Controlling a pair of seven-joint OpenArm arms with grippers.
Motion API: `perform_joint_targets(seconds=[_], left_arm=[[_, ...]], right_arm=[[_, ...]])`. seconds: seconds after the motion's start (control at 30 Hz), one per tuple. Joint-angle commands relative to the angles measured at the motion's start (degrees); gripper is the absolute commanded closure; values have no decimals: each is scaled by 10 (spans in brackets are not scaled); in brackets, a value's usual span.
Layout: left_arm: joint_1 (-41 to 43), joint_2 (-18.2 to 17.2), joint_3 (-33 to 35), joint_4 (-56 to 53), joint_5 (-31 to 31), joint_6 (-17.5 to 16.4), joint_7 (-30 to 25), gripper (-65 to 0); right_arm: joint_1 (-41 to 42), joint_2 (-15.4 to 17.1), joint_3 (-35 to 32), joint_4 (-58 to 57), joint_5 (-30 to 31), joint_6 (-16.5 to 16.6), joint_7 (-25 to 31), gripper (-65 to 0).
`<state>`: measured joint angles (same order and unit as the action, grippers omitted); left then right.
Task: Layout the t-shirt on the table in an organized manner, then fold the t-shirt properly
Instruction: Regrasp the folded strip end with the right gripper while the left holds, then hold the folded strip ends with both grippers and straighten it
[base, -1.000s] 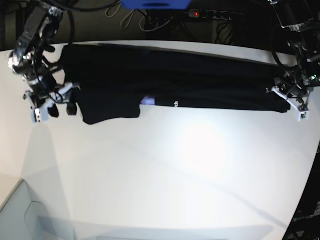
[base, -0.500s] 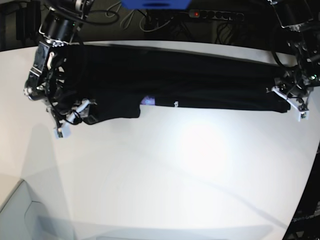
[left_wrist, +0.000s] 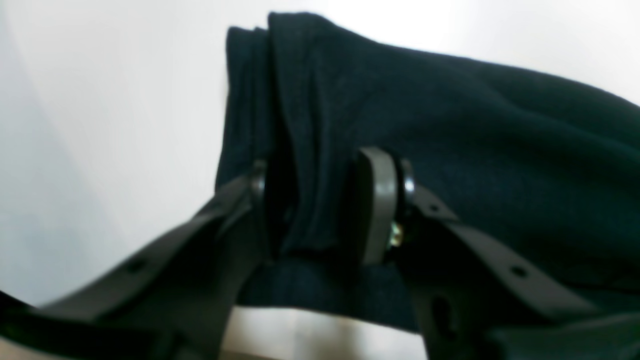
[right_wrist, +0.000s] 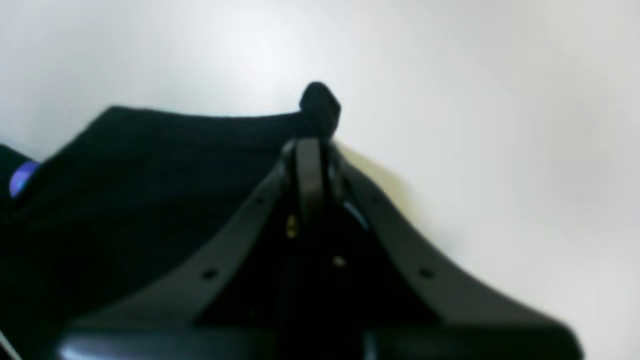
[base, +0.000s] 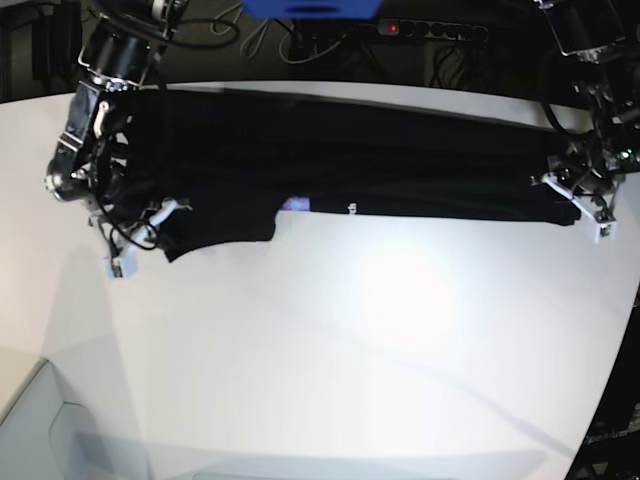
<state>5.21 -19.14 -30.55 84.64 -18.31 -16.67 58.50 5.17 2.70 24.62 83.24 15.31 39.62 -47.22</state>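
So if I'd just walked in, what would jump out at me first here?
A long black t-shirt stretched across the far side of the white table. A robot arm is at each end: the right gripper is shut on the corner at the picture's left, the left gripper is part open over bunched cloth at its right. A small purple patch shows mid-shirt.

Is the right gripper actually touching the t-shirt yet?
Touching. In the right wrist view the right gripper is shut on a corner of the t-shirt, and a nub of cloth pokes out past the closed jaws.
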Motion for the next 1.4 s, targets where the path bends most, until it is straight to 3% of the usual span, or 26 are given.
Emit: perform_joint_targets(seconds=[0.0, 0.33, 0.57, 0.93, 1.17, 1.27, 1.37], left_arm=[[-6, -10, -4, 10, -3, 2, -5, -230], [-6, -10, -4, 10, -3, 2, -5, -230], [-6, -14, -4, 9, -3, 1, -5, -230], [-6, -14, -3, 10, -3, 1, -5, -230], [-5, -14, -3, 10, -4, 0, 6, -230], [-6, -15, -3, 10, -6, 0, 31, -304], [-6, -16, -3, 16, -7, -10, 40, -494]], right_arm=[[7, 5, 1, 30, 14, 4, 16, 0], [-108, -15, 2, 223, 13, 4, 11, 0], [-179, -15, 5, 228, 13, 4, 17, 0], [-188, -33, 93, 227, 13, 4, 13, 0], [-193, -82, 126, 221, 13, 4, 17, 0], [-183, -86, 138, 207, 13, 4, 17, 0], [-177, -87, 148, 198, 13, 4, 17, -2]])
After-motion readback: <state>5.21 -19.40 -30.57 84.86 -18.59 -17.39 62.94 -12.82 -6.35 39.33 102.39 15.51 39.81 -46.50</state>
